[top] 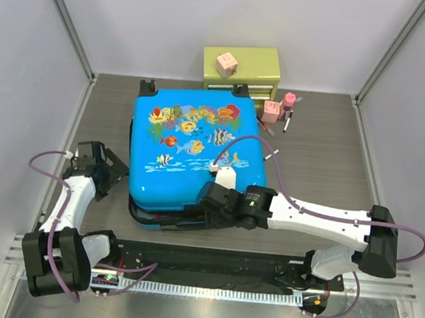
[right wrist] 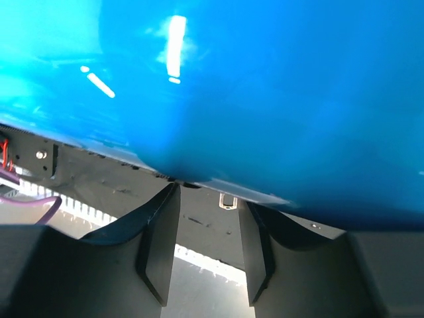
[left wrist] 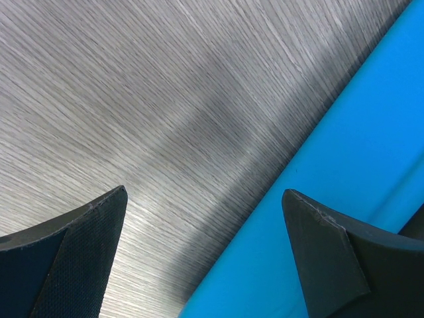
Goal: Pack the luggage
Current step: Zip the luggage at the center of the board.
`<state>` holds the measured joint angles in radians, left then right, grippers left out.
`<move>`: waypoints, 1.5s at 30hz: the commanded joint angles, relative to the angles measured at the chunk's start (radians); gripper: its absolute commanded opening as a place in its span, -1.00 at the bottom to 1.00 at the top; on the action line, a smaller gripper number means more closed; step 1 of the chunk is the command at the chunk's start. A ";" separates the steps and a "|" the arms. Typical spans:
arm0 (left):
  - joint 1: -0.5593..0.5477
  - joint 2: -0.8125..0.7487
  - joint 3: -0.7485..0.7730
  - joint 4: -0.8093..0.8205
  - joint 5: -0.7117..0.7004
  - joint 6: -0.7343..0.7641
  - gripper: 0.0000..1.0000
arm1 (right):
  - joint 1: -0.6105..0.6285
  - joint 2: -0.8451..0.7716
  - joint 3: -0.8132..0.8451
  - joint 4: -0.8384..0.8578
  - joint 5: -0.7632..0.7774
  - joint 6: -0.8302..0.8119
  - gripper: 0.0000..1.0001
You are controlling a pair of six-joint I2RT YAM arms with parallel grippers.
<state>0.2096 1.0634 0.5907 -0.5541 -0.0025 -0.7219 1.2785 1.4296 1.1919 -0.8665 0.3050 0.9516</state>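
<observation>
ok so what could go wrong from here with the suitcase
1. The right fingers sit open at the suitcase's near edge. What looks like a zipper pull lies between their tips, unclamped, so closing could miss it or let it slip out.
2. The left fingers are wide open beside the suitcase, not bracing it. A push might slide it back into the green drawer chest and pink bottle just behind.
</observation>
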 commanded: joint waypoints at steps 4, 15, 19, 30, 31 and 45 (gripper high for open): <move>-0.019 0.017 -0.011 0.005 0.042 0.021 1.00 | -0.037 -0.020 -0.069 0.041 -0.052 -0.002 -0.13; -0.022 0.032 -0.011 0.008 0.044 0.019 1.00 | -0.048 -0.011 -0.089 0.018 -0.029 -0.002 -0.16; -0.021 0.033 -0.009 0.008 0.045 0.019 1.00 | -0.050 0.009 -0.083 0.024 -0.035 -0.016 -0.20; -0.022 0.030 -0.011 0.008 0.044 0.019 1.00 | -0.057 0.054 -0.080 0.038 -0.098 -0.040 -0.66; -0.022 0.030 -0.012 0.010 0.044 0.019 1.00 | -0.057 0.057 -0.078 0.038 -0.102 -0.040 -0.74; -0.022 0.020 -0.017 0.014 0.052 0.019 1.00 | 0.024 0.061 0.003 0.050 -0.116 -0.083 -0.97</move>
<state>0.2096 1.0851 0.5900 -0.5499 -0.0040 -0.7216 1.2652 1.4185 1.1507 -0.8478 0.2584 0.8871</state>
